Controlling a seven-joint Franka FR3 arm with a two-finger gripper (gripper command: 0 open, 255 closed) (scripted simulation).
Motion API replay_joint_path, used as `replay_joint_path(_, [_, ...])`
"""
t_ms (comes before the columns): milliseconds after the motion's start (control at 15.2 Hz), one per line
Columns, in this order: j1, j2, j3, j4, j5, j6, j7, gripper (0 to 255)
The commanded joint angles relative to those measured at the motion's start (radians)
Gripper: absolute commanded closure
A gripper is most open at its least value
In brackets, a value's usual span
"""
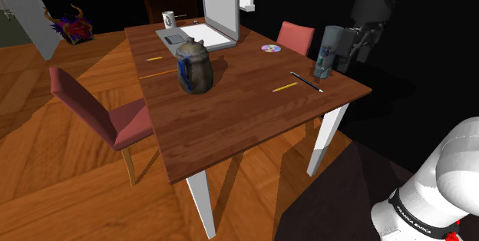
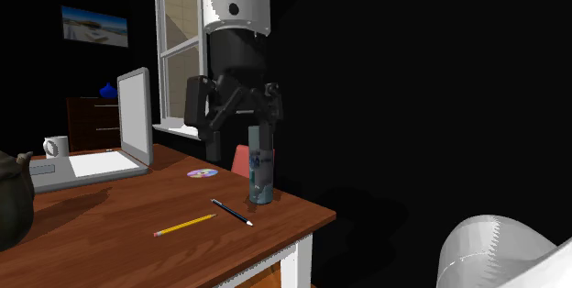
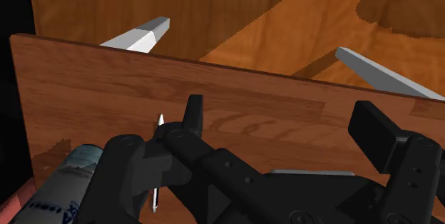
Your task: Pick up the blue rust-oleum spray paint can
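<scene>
On the table (image 1: 230, 124) stand one spray can (image 1: 326, 51), one laptop (image 1: 219, 5), one mug (image 1: 168, 18) and one dark jug (image 1: 193, 67). One disc (image 1: 270, 48), one black pen (image 1: 305, 80) and two yellow pencils (image 1: 284, 87) (image 1: 156, 58) lie flat on it. Two red chairs (image 1: 92, 105) (image 1: 295, 36) stand at the table.

The can is upright near the table's corner, at about 3 o'clock from the jug in the shoulder view, with the pen just beside its foot. It is greyish with a blue label.

The gripper (image 1: 359, 41) has its two fingers (image 3: 194, 112) well apart, with nothing between them. In the shoulder view the can is at 9 o'clock from the gripper, close beside it. In the second exterior view it is at 5 o'clock. The wrist view shows the can outside one finger, not in the gap. Whether finger and can touch cannot be told.
</scene>
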Motion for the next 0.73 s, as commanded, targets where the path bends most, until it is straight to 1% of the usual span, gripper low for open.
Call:
replay_joint_path(0, [0.0,0.0,0.0,0.0,0.0,0.0,0.0,0])
replay_joint_path(330, [-0.029,0.129,-0.094,0.102,-0.059,0.021,-0.105,0])
replay_joint_path(660, [-0.049,0.274,-0.181,0.233,-0.094,0.033,-0.209,0])
